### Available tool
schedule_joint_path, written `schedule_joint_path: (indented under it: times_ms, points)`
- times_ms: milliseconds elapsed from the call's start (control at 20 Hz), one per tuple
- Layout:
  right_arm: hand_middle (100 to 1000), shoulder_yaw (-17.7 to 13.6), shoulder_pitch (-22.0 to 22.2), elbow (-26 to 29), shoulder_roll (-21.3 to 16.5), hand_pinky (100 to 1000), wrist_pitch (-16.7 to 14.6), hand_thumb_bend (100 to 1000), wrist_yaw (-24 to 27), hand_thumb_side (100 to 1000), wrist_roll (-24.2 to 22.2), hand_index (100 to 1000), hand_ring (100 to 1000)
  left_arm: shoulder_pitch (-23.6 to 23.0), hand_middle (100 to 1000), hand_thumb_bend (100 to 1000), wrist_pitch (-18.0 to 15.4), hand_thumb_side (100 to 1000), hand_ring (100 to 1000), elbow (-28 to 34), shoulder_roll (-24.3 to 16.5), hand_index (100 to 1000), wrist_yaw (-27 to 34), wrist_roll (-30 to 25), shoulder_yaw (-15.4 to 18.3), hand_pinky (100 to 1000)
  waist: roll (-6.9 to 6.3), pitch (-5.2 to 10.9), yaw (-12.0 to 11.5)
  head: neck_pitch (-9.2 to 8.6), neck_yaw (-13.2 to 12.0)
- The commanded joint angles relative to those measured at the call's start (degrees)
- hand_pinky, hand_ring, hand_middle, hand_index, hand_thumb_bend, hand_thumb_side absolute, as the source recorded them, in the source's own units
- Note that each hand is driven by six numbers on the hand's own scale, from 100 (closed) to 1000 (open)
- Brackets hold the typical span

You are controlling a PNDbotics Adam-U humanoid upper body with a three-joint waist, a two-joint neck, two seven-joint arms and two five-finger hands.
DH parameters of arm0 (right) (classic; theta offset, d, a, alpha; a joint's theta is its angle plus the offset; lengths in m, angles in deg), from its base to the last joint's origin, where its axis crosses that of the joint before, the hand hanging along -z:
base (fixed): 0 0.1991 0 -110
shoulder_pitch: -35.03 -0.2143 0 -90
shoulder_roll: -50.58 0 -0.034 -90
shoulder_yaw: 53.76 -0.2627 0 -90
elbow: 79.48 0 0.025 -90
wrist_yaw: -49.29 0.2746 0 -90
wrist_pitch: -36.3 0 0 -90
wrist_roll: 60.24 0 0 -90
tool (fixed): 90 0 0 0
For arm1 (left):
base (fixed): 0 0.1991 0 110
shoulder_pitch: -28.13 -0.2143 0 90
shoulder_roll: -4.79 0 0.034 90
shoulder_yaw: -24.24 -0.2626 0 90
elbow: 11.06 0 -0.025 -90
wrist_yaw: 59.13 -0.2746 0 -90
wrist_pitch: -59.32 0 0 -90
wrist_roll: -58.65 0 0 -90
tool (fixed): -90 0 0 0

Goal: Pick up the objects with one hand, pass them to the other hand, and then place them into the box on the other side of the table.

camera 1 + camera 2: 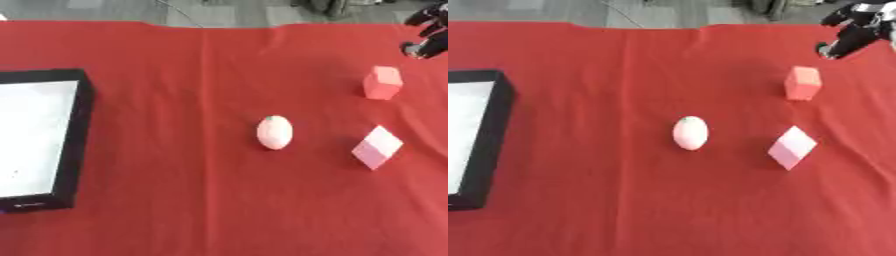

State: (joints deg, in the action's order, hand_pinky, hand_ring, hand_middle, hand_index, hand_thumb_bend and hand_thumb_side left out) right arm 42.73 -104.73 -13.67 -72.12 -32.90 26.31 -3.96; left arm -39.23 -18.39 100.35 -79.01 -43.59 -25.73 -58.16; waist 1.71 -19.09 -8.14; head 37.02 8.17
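— What lies before you, nearest first?

— At near left, the black-walled box [80,130]. Right of centre, a pale egg-shaped object [274,132]; just right of it, a pink block [377,147] tilted on a corner; farther off, a coral block [382,82]. At the far right corner hangs my right hand [852,26], off the cloth; I cannot tell how its fingers sit. My left hand is out of sight.

— The risk?

— I judge the egg may roll when nudged, and the tilted block could twist in the handover.
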Motion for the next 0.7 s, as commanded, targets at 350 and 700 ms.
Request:
schedule_joint_path:
  times_ms: [350, 700]
  points:
    - [926, -0.36, -2.22, -3.17, -2.68, 947, -2.14, 197, -7.98, 100, -6.80, 901, 949, 0.35, 798, 365, 0.11, 750, 885, 0.75, -1.95, 744, 0.02, -0.41, 0.09, 876, 0.23, 0.57, 0.11, -0.76, 0.64]
    - [932, 0.39, -1.54, -2.27, -2.99, 958, -3.71, 220, -9.85, 100, -9.41, 944, 950, 0.33, 798, 365, 0.24, 753, 886, 0.70, -1.92, 744, 0.43, -0.57, 0.03, 877, 0.15, 0.42, 0.10, -1.83, 1.66]
